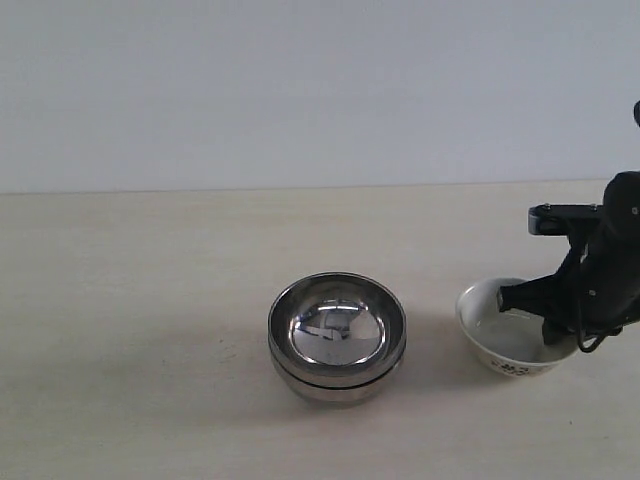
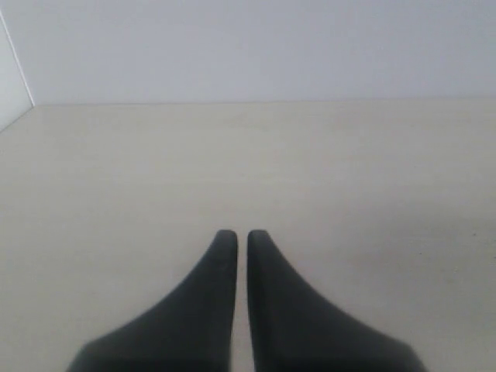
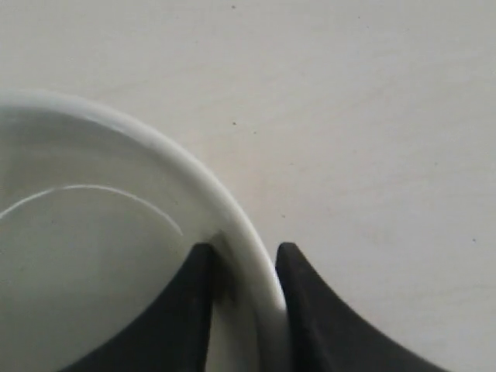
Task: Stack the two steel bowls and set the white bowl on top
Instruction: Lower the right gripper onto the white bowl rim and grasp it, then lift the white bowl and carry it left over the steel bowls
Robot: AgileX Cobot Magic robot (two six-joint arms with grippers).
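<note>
Got the left fingers (image 2: 225, 252) shut and empty over bare tabletop (image 1: 150, 300). Mid-tabletop, the two steel bowls (image 1: 337, 335), already nested. Off to their right and well apart, the white bowl (image 1: 505, 340). Looks like the right fingers (image 3: 298, 279) nipped onto its rim, one inside, one outside.

The left gripper (image 2: 242, 235) hangs over the pale table (image 2: 349, 194), its dark fingers (image 2: 221, 260) closed (only a sliver between them); a white wall (image 2: 248, 46) rises behind the table.
</note>
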